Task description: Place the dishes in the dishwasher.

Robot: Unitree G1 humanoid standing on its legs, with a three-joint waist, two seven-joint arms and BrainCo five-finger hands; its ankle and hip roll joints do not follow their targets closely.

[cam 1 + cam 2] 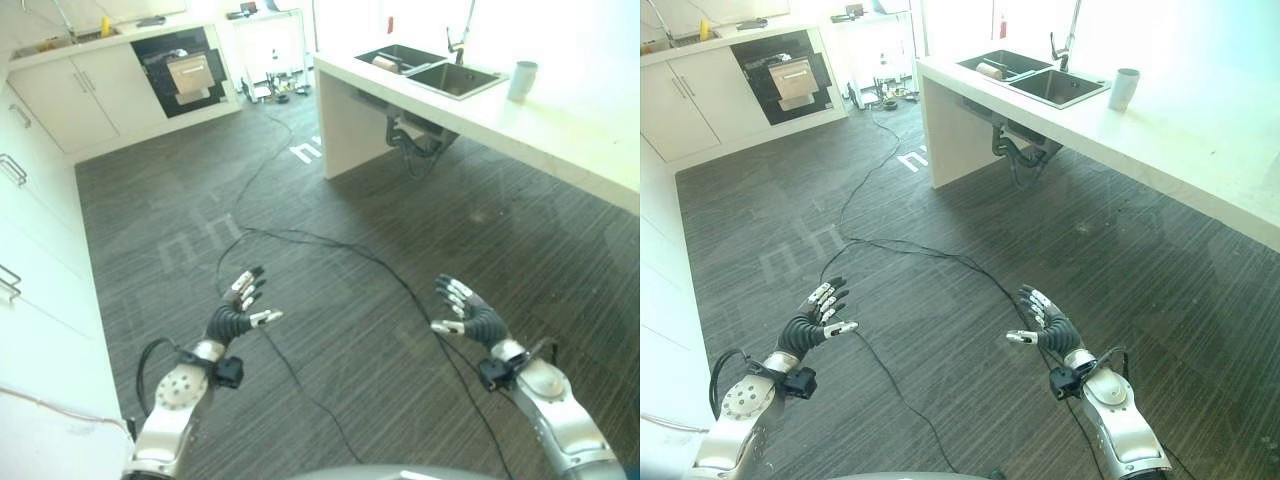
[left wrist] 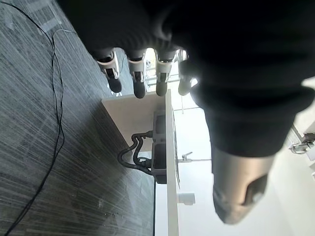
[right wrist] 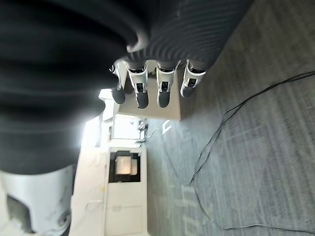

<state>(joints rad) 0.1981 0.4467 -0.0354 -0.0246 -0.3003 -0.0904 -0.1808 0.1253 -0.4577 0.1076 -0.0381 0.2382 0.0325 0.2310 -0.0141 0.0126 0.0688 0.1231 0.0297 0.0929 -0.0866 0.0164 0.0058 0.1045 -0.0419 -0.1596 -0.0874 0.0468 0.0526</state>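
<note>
Left hand (image 1: 236,318) held out over the dark striped floor (image 1: 400,240), fingers spread and loosely straight, nothing in them. Right hand (image 1: 472,315) held out in the same way, well apart from the left hand, fingers spread and empty, thumb pointed inward. Confirmed in both wrist views: fingers (image 2: 137,73) of the left hand in a relaxed row, fingers (image 3: 164,83) of the right hand likewise, no object between fingers and thumb.

Long white counter (image 1: 520,130) seen far beyond the right hand, with a double steel sink (image 1: 432,68) set in its top. Tall metal tap (image 1: 462,35) just behind the sink. Pale round object (image 1: 384,63) lying in the far basin of the sink, possibly a dish; too small to tell more. Light grey cup (image 1: 521,80) standing upright on the counter, just beside the sink, on the side nearer to the robot. Grey pipes (image 1: 412,135) hanging under the sink.

Closed black-fronted dishwasher (image 1: 185,70) seen across the floor from the sink, built into a row of white cabinets (image 1: 80,95), with a pale cloth hanging on its front. Small yellow object (image 1: 104,25) standing on the top above the white cabinets, beside the dishwasher. Both hands well apart from the sink and from the dishwasher.
</note>
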